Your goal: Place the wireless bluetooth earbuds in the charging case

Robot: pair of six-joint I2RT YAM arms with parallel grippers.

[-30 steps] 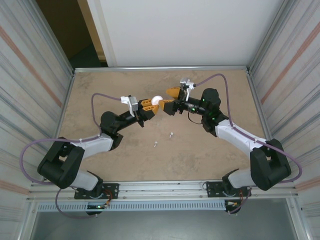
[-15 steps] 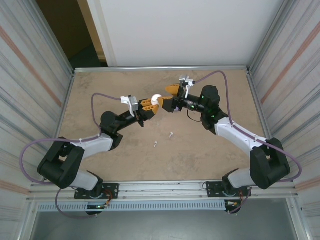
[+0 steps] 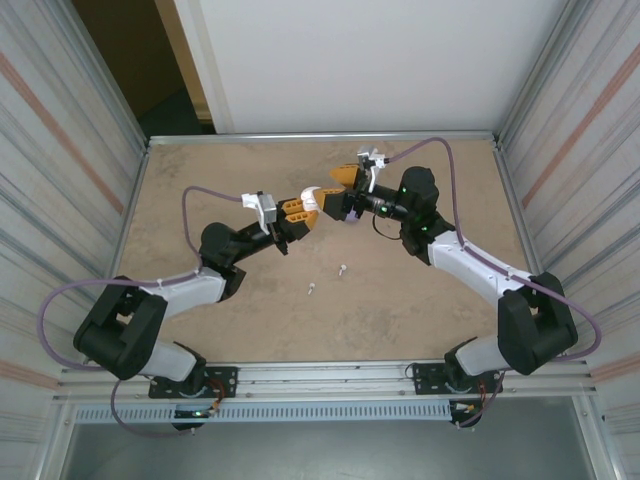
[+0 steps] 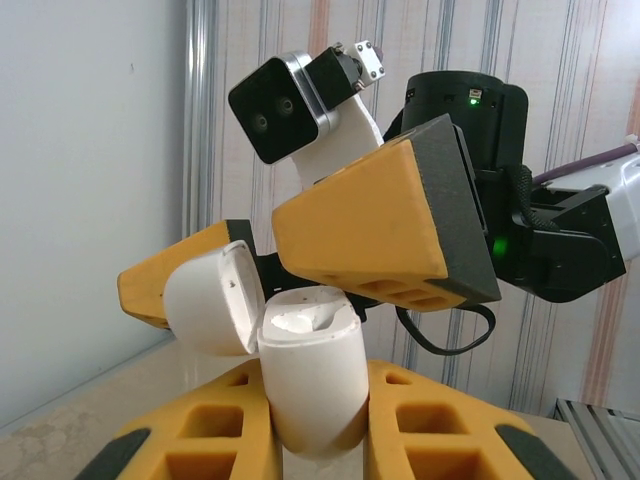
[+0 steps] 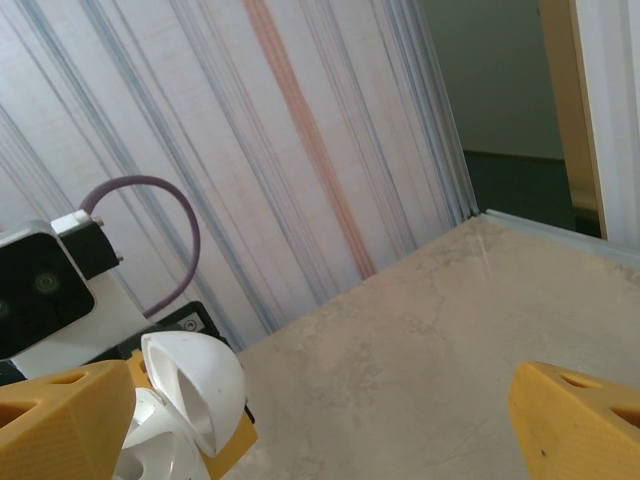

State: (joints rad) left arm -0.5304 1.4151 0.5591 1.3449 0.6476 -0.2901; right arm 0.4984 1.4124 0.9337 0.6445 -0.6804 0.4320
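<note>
The left gripper (image 3: 303, 216) has its jaws clamped on a white egg-shaped plastic charging case (image 4: 312, 385), held over the middle of the beige marbled counter (image 3: 200, 170) with its hinged lid (image 4: 205, 300) flipped open. The right gripper (image 3: 331, 193) has its jaws spread wide on either side of that lid. Two tiny white earbuds (image 3: 342, 269) (image 3: 312, 290) lie on the counter, nearer the near edge.

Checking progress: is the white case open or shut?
Open: the case, gripped in the left hand, has its lid hinged back, cavity exposed.
</note>
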